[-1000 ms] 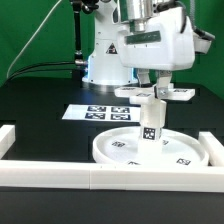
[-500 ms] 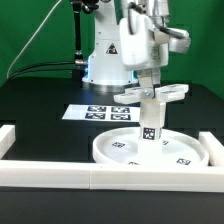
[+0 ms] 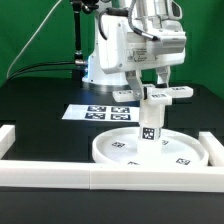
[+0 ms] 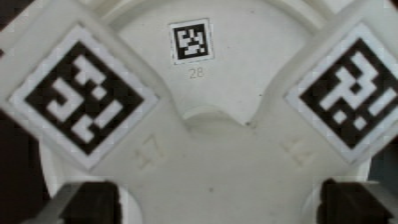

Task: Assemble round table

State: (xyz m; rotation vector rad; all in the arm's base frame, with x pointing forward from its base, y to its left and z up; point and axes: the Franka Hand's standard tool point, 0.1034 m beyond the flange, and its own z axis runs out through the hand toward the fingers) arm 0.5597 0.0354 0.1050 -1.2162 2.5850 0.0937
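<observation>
The large round disc (image 3: 120,150) lies on the black table near the front rail. The short post (image 3: 151,124) stands upright at its centre, a tag facing the camera. The cross-shaped foot (image 3: 158,96) sits level on top of the post. My gripper (image 3: 156,84) stays over the foot and is open around it. In the wrist view the foot (image 4: 214,110) fills much of the picture with two tags, and my gripper (image 4: 222,202) is open around it with a dark fingertip (image 4: 80,200) at each side.
The marker board (image 3: 98,113) lies flat behind the disc. A white border rail (image 3: 90,176) runs along the front, with short side rails at the left (image 3: 10,140) and right (image 3: 212,142). The arm's base (image 3: 100,65) stands behind.
My wrist has turned about the vertical axis, and the cross-shaped foot has turned with it on top of the post. The disc and post stay in place.
</observation>
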